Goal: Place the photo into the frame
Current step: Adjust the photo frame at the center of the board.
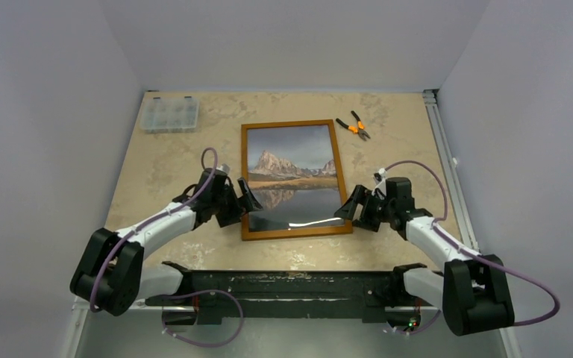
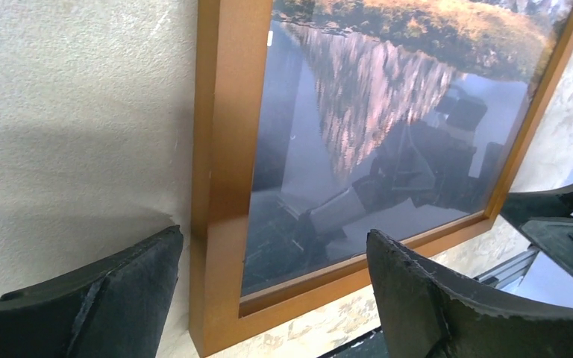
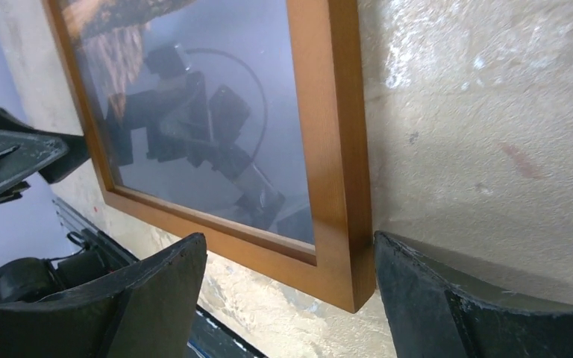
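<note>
The frame (image 1: 296, 232), thin orange-brown wood, lies flat on the table with the photo (image 1: 293, 168) of a mountain mirrored in a lake inside it, picture side up. My left gripper (image 1: 248, 201) stands open at the frame's near left corner. In the left wrist view that corner (image 2: 220, 298) sits between the spread fingers of the left gripper (image 2: 274, 237). My right gripper (image 1: 349, 205) is open at the near right corner. In the right wrist view the right gripper (image 3: 291, 240) straddles that corner (image 3: 336, 253), one finger (image 3: 433, 298) close against the frame's outer edge. Neither gripper holds anything.
A clear plastic parts box (image 1: 169, 114) stands at the back left. Orange-handled pliers (image 1: 353, 125) lie beyond the frame's far right corner. A black rail (image 1: 291, 287) runs along the near table edge, and a metal rail (image 1: 448, 164) along the right side.
</note>
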